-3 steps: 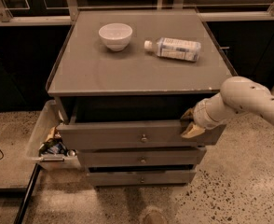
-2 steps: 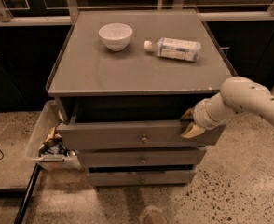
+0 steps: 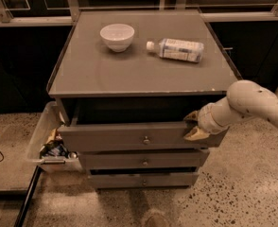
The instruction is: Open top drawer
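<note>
The top drawer (image 3: 115,137) is a wide grey drawer with a small round metal knob (image 3: 146,140) at the centre of its flat front. It stands pulled out from the cabinet, with a dark gap behind its front panel. My gripper (image 3: 193,126) comes in from the right on a white arm and sits at the right end of the drawer's front, one tan finger over the top edge and one against the face. Two narrower grey drawer fronts (image 3: 143,160) below stay closed.
On the cabinet top (image 3: 143,70) stand a white bowl (image 3: 117,36) and a plastic bottle (image 3: 177,49) lying on its side. A clear bin (image 3: 49,143) with odds and ends sits on the floor at the left. Speckled floor lies in front.
</note>
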Robot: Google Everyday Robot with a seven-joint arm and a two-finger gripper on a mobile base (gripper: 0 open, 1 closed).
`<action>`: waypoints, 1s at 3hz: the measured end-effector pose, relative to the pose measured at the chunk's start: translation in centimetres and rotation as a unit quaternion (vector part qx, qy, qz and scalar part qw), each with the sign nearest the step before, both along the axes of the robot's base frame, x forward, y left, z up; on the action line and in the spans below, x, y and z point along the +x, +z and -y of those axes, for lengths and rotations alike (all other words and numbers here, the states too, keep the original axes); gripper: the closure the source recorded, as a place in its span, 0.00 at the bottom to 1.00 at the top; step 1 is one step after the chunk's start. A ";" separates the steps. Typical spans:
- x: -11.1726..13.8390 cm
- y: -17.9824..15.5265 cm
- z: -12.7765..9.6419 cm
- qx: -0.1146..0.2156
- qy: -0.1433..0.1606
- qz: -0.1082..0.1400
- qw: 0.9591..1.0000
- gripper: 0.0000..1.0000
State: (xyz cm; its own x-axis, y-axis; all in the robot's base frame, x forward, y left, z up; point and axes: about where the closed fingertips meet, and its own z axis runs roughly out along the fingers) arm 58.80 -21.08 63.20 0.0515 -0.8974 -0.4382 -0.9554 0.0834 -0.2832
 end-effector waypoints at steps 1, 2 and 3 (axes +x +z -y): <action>0.0 0.1 0.0 0.000 0.000 0.000 1.000 0.27; -3.3 -0.1 1.0 0.001 -0.007 -0.017 1.000 0.51; -3.2 0.2 1.0 0.001 -0.007 -0.017 1.000 0.74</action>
